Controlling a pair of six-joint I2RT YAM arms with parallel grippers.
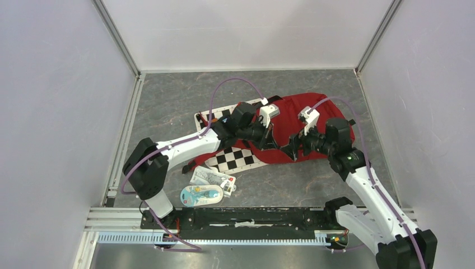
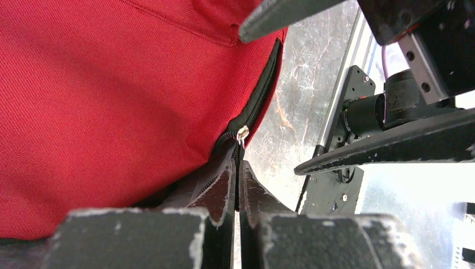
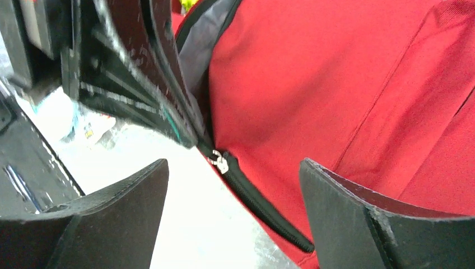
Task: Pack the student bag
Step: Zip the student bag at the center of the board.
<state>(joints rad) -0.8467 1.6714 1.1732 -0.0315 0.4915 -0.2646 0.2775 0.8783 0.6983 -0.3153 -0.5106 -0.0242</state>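
The student bag [image 1: 288, 112] is found lying flat on the table, directly ahead of and beneath both grippers, with a checkerboard sheet [image 1: 238, 158] partly tucked under it on the left gripper's side. The left gripper [image 2: 237, 168] is seen pressed together on the bag's black zip edge. The silver zip slider [image 2: 242, 133] sits immediately beyond its fingertips. The right gripper [image 3: 233, 168] is held wide apart and nothing is gripped by it. The slider and the zip track lie between its jaws, rather nearer one finger, and a strip of grey lining [image 3: 204, 39] is exposed beside the pinched edge. Trouble is judged most likely at the slider. If the right jaws are closed off-centre, only fabric or the left fingertips could be caught, since the two grippers are crowded close together. A pull against the left pinch could drag the whole bag rather than run the zip, or the thin edge could be lost from the pinch. Two packets [image 1: 213, 179] are seen well behind the left gripper, not yet packed.
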